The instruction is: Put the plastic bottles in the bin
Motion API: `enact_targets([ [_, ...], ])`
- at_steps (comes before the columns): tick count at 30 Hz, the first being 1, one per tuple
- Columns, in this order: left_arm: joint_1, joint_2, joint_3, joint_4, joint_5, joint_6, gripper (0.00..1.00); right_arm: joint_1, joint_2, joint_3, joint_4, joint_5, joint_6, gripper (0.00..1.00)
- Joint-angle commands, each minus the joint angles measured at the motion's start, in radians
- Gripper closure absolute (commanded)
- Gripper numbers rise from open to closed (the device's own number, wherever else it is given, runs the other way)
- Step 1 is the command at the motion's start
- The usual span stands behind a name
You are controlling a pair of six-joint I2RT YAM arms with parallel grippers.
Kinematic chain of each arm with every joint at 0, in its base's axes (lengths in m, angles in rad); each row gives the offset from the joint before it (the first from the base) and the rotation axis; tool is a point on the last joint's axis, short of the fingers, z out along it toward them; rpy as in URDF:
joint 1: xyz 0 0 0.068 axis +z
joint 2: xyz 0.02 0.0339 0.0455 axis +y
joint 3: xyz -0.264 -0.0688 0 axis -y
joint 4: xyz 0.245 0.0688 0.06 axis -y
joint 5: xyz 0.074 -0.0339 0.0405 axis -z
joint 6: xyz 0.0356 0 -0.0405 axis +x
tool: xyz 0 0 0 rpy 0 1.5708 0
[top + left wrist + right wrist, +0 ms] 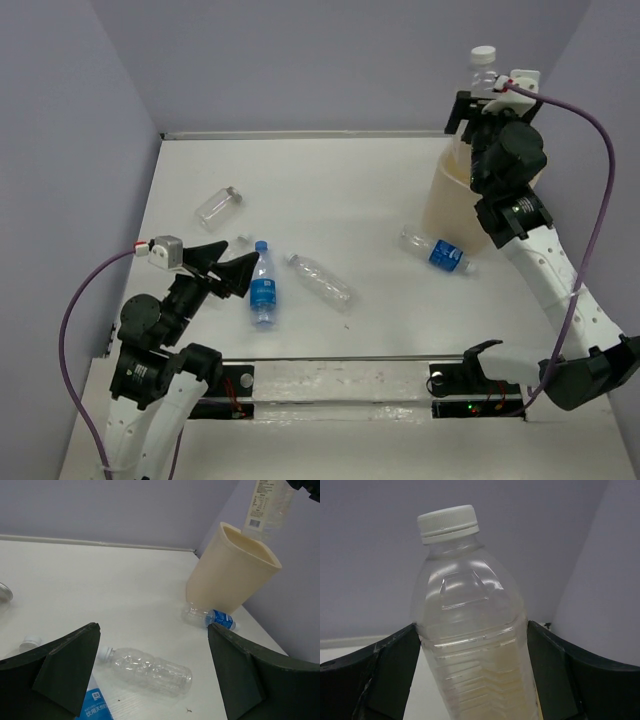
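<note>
My right gripper (487, 97) is shut on a clear white-capped bottle (483, 66) and holds it upright over the cream bin (447, 200). In the right wrist view the bottle (470, 625) fills the gap between the fingers (385, 675). My left gripper (226, 264) is open and empty, just left of a blue-label bottle (263, 287). A clear label-less bottle (322, 280) lies mid-table and also shows in the left wrist view (148, 670). Another blue-label bottle (438, 252) lies at the bin's foot. A short stubby bottle (218, 207) lies at the far left.
A clear white-capped bottle (243, 240) lies beside the left gripper. The walls stand close behind and to the right of the bin (230, 572). A metal rail (340, 385) runs along the near edge between the arm bases.
</note>
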Motion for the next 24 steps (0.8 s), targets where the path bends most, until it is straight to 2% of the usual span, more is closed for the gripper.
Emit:
enact_targets([
  [1, -0.004, -0.020, -0.004, 0.049, 0.027, 0.014, 0.01, -0.130, -0.018, -0.024, 0.234, 0.155, -0.016, 0.66],
  [7, -0.022, -0.034, -0.006, 0.049, 0.028, 0.014, 0.01, -0.296, -0.013, -0.130, 0.324, 0.084, 0.066, 0.65],
  [11, -0.027, -0.043, -0.004, 0.049, 0.024, 0.015, 0.01, -0.342, -0.008, -0.215, 0.328, 0.012, 0.133, 0.59],
  [13, -0.028, -0.044, -0.006, 0.049, 0.021, 0.015, 0.01, -0.342, -0.033, -0.243, 0.328, 0.020, 0.161, 0.47],
  [14, -0.030, -0.044, -0.006, 0.049, 0.020, 0.015, 0.01, -0.342, -0.044, -0.271, 0.329, 0.018, 0.171, 0.32],
  [18, -0.032, -0.035, -0.007, 0.052, 0.020, 0.015, 0.01, -0.342, -0.082, -0.302, 0.321, -0.024, 0.171, 0.02],
  [24, -0.032, -0.029, -0.007, 0.051, 0.019, 0.015, 0.01, -0.342, -0.125, -0.273, 0.257, -0.055, 0.214, 0.00],
])
